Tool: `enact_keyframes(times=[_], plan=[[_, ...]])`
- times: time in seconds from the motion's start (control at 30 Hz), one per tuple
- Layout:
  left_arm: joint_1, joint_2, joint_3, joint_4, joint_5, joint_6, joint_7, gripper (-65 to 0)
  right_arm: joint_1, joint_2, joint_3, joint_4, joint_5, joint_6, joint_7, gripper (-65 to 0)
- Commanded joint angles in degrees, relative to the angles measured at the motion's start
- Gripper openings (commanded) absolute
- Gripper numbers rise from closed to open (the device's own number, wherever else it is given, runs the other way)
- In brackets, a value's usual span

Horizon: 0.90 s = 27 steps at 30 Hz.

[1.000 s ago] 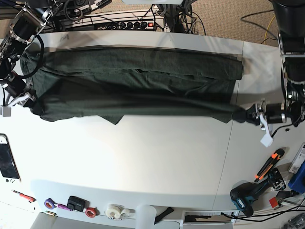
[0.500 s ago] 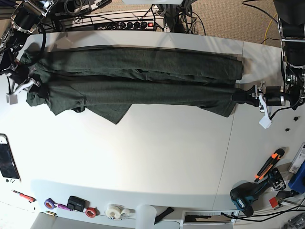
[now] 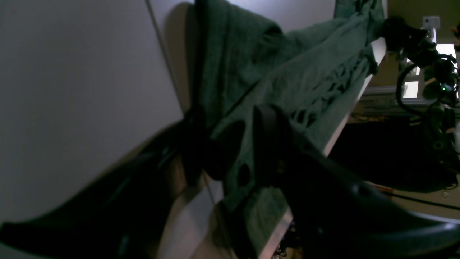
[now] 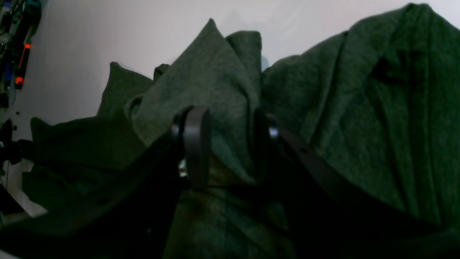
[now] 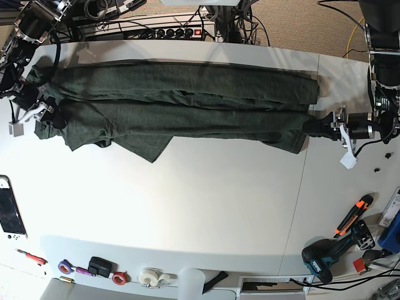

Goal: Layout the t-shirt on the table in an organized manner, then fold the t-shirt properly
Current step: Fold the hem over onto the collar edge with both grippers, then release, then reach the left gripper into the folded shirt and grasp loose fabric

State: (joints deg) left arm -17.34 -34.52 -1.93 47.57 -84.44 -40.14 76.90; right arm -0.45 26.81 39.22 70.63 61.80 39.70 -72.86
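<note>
t-shirt [image 5: 181, 103]: dark green, faint heather fleck, plain, no print; same tone between the fingers of both grippers. table [image 5: 206, 200]: flat white, thin grey seam. left gripper [image 3: 230, 151]: black fingers. right gripper [image 4: 226, 144]: black fingers, matte. Near the left gripper on the table: cutter [image 5: 353, 215] orange-black, drill [image 5: 328, 256] teal-black. Well off the right gripper: tape rolls [image 5: 119, 277], purple and red.

Bare table [image 5: 206, 206] lies between t-shirt [image 5: 181, 106] and near-edge tools [image 5: 325, 256]
</note>
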Motion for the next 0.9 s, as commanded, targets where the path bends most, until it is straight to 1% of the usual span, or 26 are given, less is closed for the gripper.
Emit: enact_keyframes(times=[0.0, 0.2, 0.33, 0.43, 0.53, 0.6, 0.67, 0.73, 0.77, 0.87], plan=[[-1.6, -1.1, -0.6, 1.2, -0.6, 0.1, -0.2, -41.3, 1.5, 1.8, 0.4, 1.1, 1.9, 0.3, 1.2, -44.0], [-5.4, -2.1, -5.7, 5.7, -0.6, 0.1, -0.5, -41.3, 6.0, 1.8, 2.3, 1.1, 1.9, 0.3, 1.0, -44.0], [-9.9, -2.7, -10.3, 6.9, -0.6, 0.1, -2.7, -41.3, 9.0, 1.8, 4.0, 1.1, 1.9, 0.3, 1.0, -44.0], [-13.1, -2.6, -12.7, 6.9, -0.6, 0.1, -2.8, -41.3, 10.8, 1.8, 5.5, 1.1, 4.2, 0.3, 0.8, -44.0], [-14.4, -2.4, -12.6, 6.9, -0.6, 0.1, -3.6, -41.3, 11.7, 1.8, 7.2, 1.1, 7.8, 0.3, -0.9, -44.0], [-13.9, -1.3, -11.4, 6.8, 0.4, 0.1, -6.4, -41.3, 11.7, 1.7, 8.3, 1.1, 11.8, 0.3, -3.4, -44.0], [-13.1, 0.5, -9.0, 6.8, 5.8, 0.1, -10.1, -41.3, 11.7, 1.7, 9.4, 1.1, 16.3, 0.3, -7.1, -44.0], [-12.6, 3.1, -5.9, 6.8, 10.5, 0.1, -13.5, -41.3, 11.5, 1.7, 10.5, 1.1, 21.7, 0.3, -7.1, -44.0], [-12.4, 4.6, -4.3, 6.8, 12.3, 0.1, -14.9, -41.3, 11.3, 1.7, 11.1, 1.1, 23.2, 0.3, -7.1, -44.0], [-12.0, 9.3, 0.4, 6.8, 15.4, 0.1, -16.6, -41.3, 10.0, 1.6, 13.2, 1.4, 23.2, 0.3, -7.1, -44.0]])
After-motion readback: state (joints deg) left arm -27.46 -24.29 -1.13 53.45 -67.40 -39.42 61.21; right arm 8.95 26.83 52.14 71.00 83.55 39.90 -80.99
